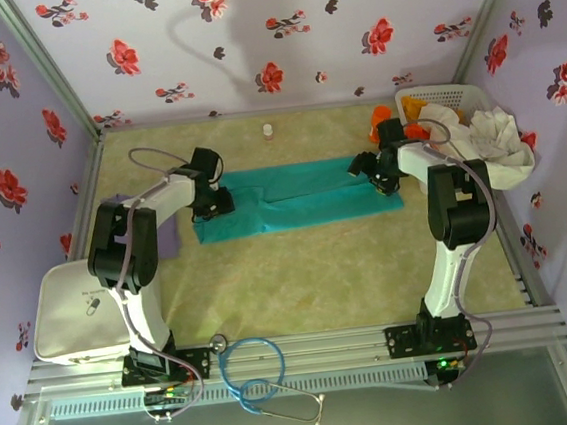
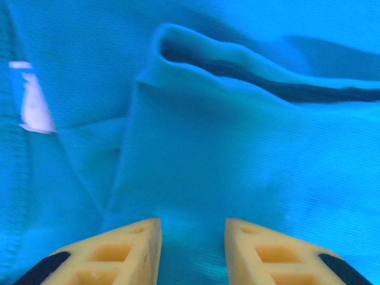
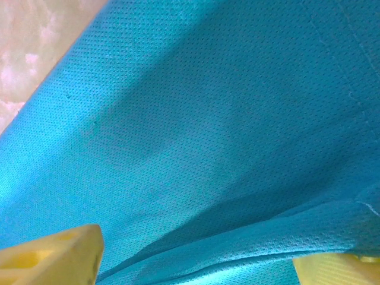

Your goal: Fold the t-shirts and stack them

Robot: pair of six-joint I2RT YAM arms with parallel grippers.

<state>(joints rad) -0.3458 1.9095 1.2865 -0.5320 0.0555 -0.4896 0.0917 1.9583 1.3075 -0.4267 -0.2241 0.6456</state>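
A teal-green t-shirt point(image 1: 292, 200) lies folded into a long band across the middle of the table. My left gripper point(image 1: 212, 203) is down on its left end. In the left wrist view its fingers point(image 2: 193, 222) stand a little apart on flat teal cloth point(image 2: 237, 154), with a raised fold just ahead, and nothing is pinched. My right gripper point(image 1: 378, 169) is on the band's right end. Its jaws point(image 3: 196, 252) stand wide open over the teal cloth point(image 3: 208, 119), and a fold edge runs between them. A dusty purple t-shirt point(image 1: 168, 237) lies under the left arm.
A white lattice basket point(image 1: 458, 92) at the back right holds off-white cloth point(image 1: 492, 137) and orange cloth point(image 1: 412, 108). A white pouch point(image 1: 72, 313) lies at the near left. A blue stethoscope point(image 1: 264, 375) rests on the front rail. A small white bottle point(image 1: 269, 131) stands at the back.
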